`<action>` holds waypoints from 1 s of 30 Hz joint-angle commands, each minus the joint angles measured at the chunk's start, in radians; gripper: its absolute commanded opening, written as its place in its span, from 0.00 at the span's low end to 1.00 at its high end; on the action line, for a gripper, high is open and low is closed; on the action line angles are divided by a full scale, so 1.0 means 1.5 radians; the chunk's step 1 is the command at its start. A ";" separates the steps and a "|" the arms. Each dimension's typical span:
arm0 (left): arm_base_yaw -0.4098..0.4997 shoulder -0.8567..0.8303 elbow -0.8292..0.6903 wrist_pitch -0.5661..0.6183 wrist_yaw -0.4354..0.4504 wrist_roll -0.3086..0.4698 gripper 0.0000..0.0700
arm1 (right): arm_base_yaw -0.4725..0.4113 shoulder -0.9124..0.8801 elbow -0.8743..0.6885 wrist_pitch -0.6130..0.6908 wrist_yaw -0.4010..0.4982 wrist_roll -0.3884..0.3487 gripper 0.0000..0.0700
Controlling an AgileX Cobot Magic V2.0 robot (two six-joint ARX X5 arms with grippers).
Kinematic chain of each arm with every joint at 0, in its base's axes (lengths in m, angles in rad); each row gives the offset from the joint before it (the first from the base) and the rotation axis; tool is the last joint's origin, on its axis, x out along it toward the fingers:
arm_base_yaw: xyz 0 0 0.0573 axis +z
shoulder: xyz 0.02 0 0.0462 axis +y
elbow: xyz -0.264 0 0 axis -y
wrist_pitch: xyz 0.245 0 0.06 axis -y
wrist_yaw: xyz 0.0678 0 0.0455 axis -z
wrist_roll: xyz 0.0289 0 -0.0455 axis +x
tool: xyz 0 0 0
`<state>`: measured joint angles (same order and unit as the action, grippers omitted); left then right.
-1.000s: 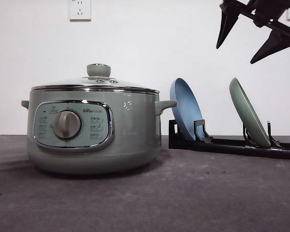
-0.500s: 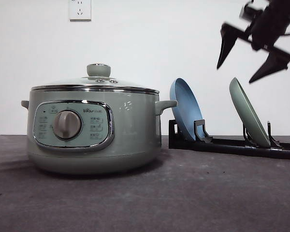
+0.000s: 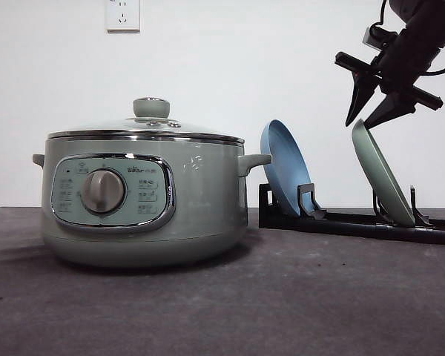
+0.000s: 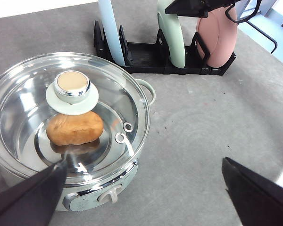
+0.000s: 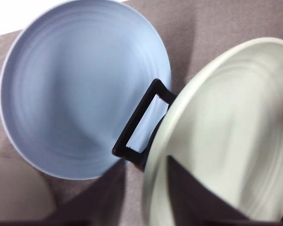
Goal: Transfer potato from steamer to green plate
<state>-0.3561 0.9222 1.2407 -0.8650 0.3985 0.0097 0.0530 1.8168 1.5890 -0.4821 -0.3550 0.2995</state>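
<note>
Descent: right gripper [image 3: 377, 119] dropped from high above rack [image 3: 356, 221] in last second, jaws apart, now straddling top rim of green plate [image 3: 382, 174]. Plate fetch likely first. Potato [image 4: 74, 128] inside steamer [image 3: 144, 196], lid [image 4: 68, 115] on. Left gripper [image 4: 141, 193] wide, empty.

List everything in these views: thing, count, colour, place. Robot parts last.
steamer: one, sage green, left on the table, glass lid on.
potato: one, orange-brown, inside the steamer under the lid.
dish rack: one, black, right of the steamer.
blue plate: one, standing in the rack, nearest the steamer.
green plate: one, pale green, standing in the rack's next slot.
pink plate: one, standing beyond the green plate.
wall socket: one, white, on the wall.
table: one, grey.
left gripper: fingers open, above the steamer.
right gripper: fingers open, astride the green plate's top rim.
</note>
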 commanded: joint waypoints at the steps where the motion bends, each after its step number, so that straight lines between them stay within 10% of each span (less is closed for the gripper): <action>1: -0.003 0.005 0.016 0.008 0.005 0.006 0.94 | 0.001 0.018 0.015 0.004 -0.007 0.012 0.02; 18: -0.003 0.005 0.016 -0.002 0.005 0.006 0.94 | -0.036 -0.127 0.043 -0.011 -0.159 0.107 0.00; 30: -0.003 0.005 0.016 -0.002 0.005 0.006 0.94 | -0.028 -0.347 0.043 -0.227 -0.183 -0.074 0.00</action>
<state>-0.3561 0.9222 1.2407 -0.8791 0.3985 0.0097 0.0048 1.3103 1.6337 -0.8187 -0.6248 0.2801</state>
